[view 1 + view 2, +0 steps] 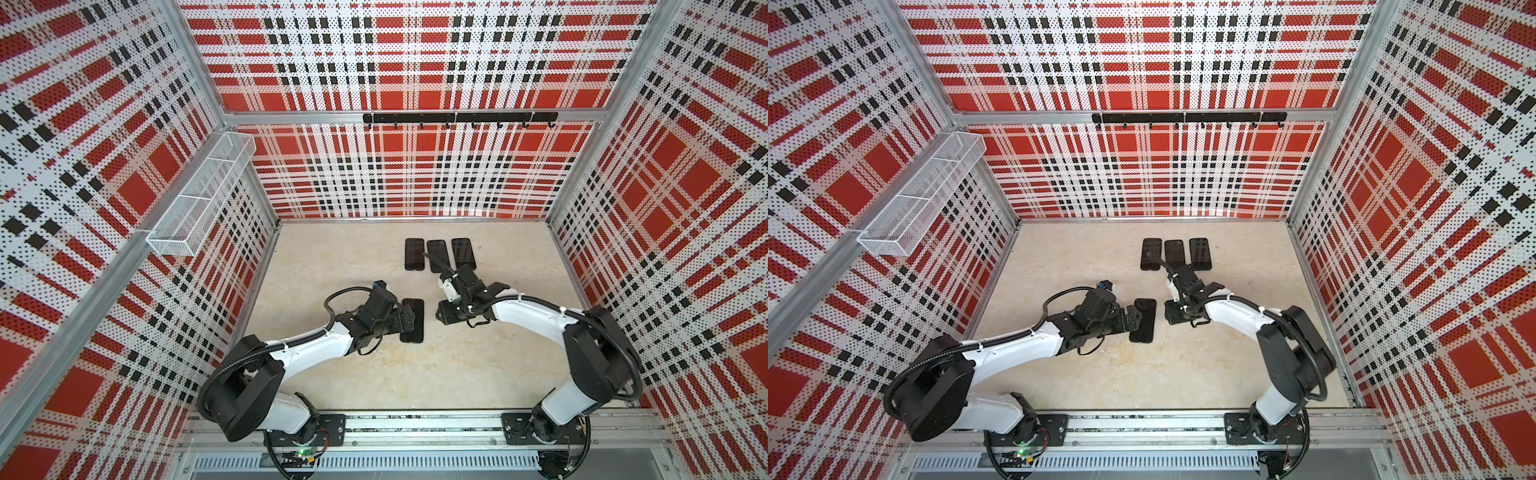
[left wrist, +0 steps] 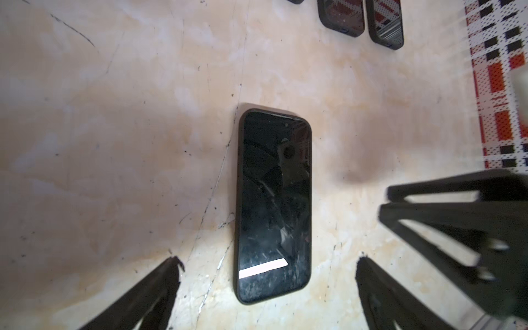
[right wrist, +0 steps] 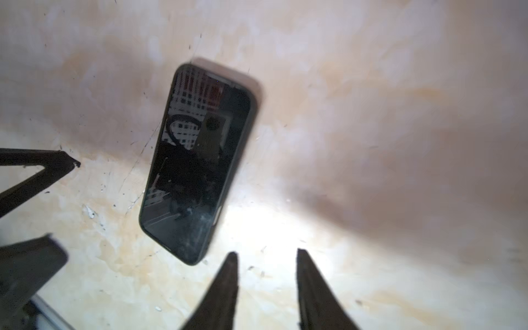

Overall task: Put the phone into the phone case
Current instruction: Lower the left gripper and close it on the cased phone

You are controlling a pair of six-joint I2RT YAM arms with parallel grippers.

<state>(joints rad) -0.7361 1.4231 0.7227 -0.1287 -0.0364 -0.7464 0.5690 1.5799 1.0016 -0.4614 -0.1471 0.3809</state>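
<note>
The phone (image 1: 412,320) (image 1: 1143,320) lies flat and screen up in the middle of the table. In the left wrist view the phone (image 2: 274,205) shows a dark raised rim all round its glass, the black phone case (image 2: 239,200). My left gripper (image 2: 267,264) (image 1: 406,319) is open, one fingertip on each side of the phone's near end, and neither touches it. My right gripper (image 3: 266,253) (image 1: 441,312) stands open just to the right of the phone (image 3: 197,163), apart from it, with only bare table between its fingers.
Three more dark phones lie side by side at the back of the table (image 1: 414,254) (image 1: 438,255) (image 1: 463,252). A white wire basket (image 1: 199,195) hangs on the left wall. A black hook rail (image 1: 459,117) runs along the back wall.
</note>
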